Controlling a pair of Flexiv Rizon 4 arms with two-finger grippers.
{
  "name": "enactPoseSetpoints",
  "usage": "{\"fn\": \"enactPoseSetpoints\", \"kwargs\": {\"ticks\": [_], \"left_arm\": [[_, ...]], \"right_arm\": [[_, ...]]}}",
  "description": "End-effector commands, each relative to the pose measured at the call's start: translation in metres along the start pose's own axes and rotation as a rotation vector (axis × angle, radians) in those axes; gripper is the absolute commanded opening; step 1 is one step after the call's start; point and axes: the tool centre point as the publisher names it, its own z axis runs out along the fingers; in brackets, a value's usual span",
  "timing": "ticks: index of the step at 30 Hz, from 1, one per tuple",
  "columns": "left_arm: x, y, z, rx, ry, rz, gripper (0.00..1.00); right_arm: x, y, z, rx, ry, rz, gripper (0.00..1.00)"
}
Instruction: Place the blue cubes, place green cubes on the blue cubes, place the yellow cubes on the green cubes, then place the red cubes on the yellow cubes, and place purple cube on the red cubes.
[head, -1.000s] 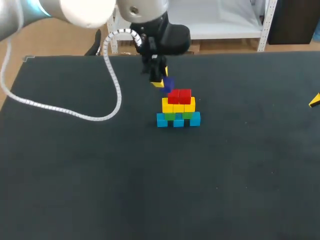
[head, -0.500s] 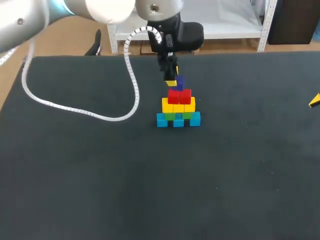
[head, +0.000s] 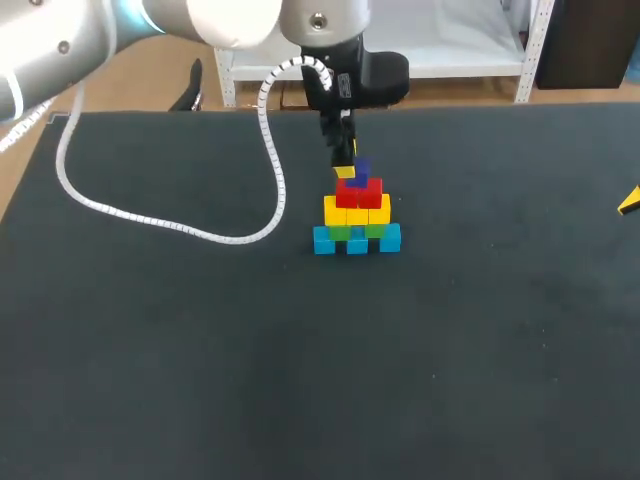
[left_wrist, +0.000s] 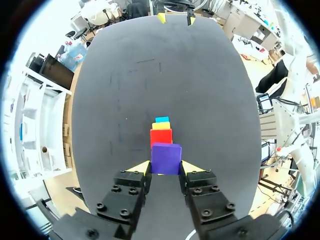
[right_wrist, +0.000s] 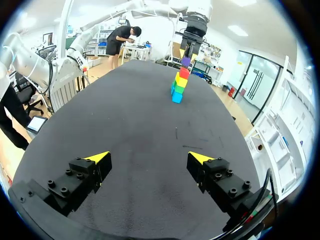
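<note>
The left wrist view shows what the others do not: the left tool (left_wrist: 166, 167) pinches the purple cube (left_wrist: 166, 158), one yellow tip against each of its side faces. Just ahead of the tool and below the cube lie a red cube (left_wrist: 161, 137), a yellow one (left_wrist: 161, 125) and a blue one (left_wrist: 162, 119) in a line, with the right tool (left_wrist: 175, 19) at the far edge of the table (left_wrist: 110, 100).

The head view gives the whole stack under the left tool (head: 345, 165): three blue cubes (head: 357, 243) on the table, green cubes (head: 340, 233) on them, yellow cubes (head: 357, 212) above, two red cubes (head: 358, 192) on top, and the purple cube (head: 360, 168) right over the red ones. Whether it rests on them or hangs just clear cannot be told.

In the right wrist view the right tool (right_wrist: 150, 159) is spread wide and holds nothing, well apart from the stack far ahead of it, where the purple cube (right_wrist: 186, 61) stands on top under the left tool (right_wrist: 187, 50).

A white coiled cable (head: 170, 225) trails from the left arm across the table, beside the stack. The left tool's body covers part of the purple cube in the head view, the green cubes are mostly hidden between their neighbours, and only a yellow tip (head: 628, 202) of the right tool shows at the table's side.
</note>
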Motion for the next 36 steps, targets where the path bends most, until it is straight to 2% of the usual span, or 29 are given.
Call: {"fn": "enactPoseSetpoints", "kwargs": {"ticks": [1,14,36], "left_arm": [[-0.0040,0.0034,0.0003,0.006,0.004,-0.005,0.00],[-0.0016,0.0042,0.0034,-0.002,0.009,-0.061,0.00],[-0.0015,0.0022,0.0092,0.015,0.004,-0.076,0.00]], "right_arm": [[0.0007,-0.0005,0.0005,0.000,-0.002,-0.001,1.00],[0.0007,-0.0005,0.0005,0.000,-0.002,-0.001,1.00],[0.0007,-0.0005,0.0005,0.000,-0.002,-0.001,1.00]]}}
